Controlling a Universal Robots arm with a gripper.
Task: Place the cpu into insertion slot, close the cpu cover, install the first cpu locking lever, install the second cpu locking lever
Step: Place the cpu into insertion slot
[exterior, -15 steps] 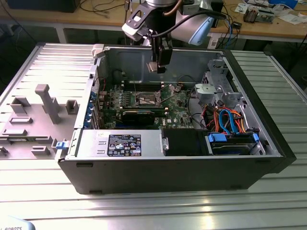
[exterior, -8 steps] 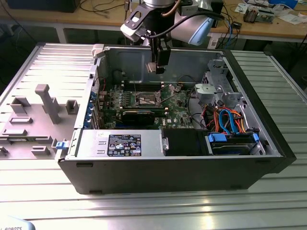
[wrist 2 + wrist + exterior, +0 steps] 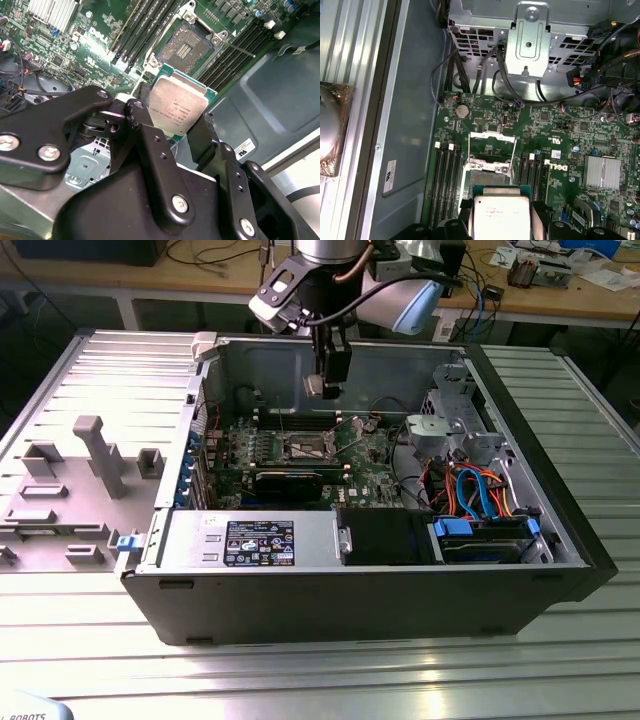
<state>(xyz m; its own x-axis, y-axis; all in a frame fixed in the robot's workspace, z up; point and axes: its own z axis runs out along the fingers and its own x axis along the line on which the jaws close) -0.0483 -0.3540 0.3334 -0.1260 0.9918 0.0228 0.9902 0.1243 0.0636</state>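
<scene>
The jaws are clamped on the chip (image 3: pixel 177 102), with a black finger (image 3: pixel 150 140) pressed to each of two opposite edges. Its grey metal top faces the wrist cameras and its underside faces the green board (image 3: pixel 555 130). Gripping by the edges probably keeps the underside free to settle flat.

The chip hangs in the air and is not in the socket (image 3: pixel 186 47), whose dark centre lies bare. The thin metal cover (image 3: pixel 491 135) is swung up and back off the socket (image 3: pixel 490 177), so nothing blocks the way in.

The exterior view gives the height, which the wrist views do not. There the chip (image 3: pixel 314 386) hangs well above the socket (image 3: pixel 305 449), inside the open computer case (image 3: pixel 560 540), which lies on its side on the bench (image 3: pixel 300 670).

The first wrist view looks down past the chip (image 3: pixel 501 217) and shows it roughly in line with the socket, just short of it in the picture. The second wrist view comes in from the side. It shows the grip best, along with the long black memory slots (image 3: pixel 145 25) beside the socket.
</scene>
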